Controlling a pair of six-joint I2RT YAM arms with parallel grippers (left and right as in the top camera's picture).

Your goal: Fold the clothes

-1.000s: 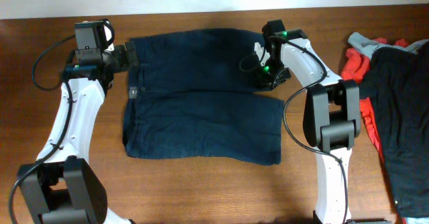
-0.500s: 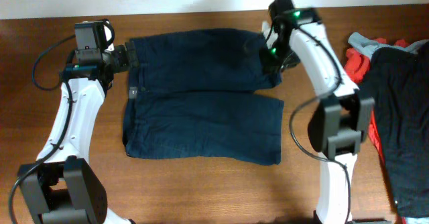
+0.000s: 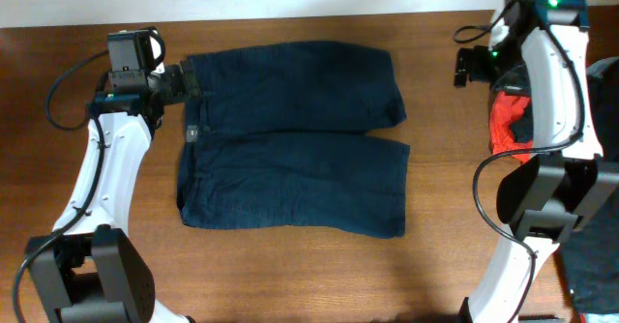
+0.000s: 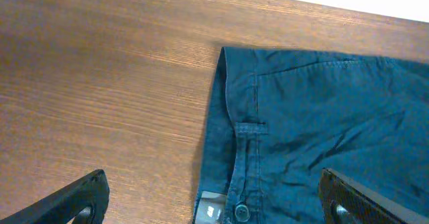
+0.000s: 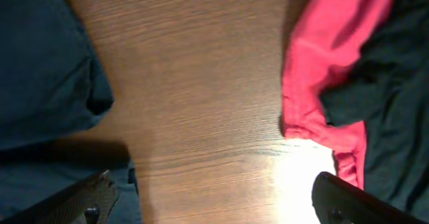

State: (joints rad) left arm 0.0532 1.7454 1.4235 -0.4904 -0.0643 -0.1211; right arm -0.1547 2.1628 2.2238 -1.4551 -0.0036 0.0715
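I am looking down at the dark blue shorts (image 3: 290,139) lying spread flat on the wooden table (image 3: 58,188), left of centre. Their waistband (image 4: 241,150) is pointing toward the left arm and both legs are running out to the right. The upper leg's hem is stopping a little short of the lower one's, and its top edge is lying close to the table's far edge.

The left gripper (image 3: 180,79) is poised at the top corner of the waistband. Through its wrist camera I am seeing its fingers (image 4: 84,198) standing wide apart with nothing clamped, the waistband edge and button lying below and between them. Left of that edge, bare wood is stretching all the way out.

The right gripper (image 3: 472,67) is hanging over the strip of table between the leg hems and the pile at the right. Its fingers (image 5: 90,200) are also spread wide and gripping nothing. In its view the shorts' hem corner is showing at the left. A red garment (image 5: 315,70) is lying at the right with a black garment (image 5: 382,90) overlapping it, and a band of bare wood is running between the shorts and the red garment. The near half of the table, in front of the shorts, is lying open between the two arm bases.
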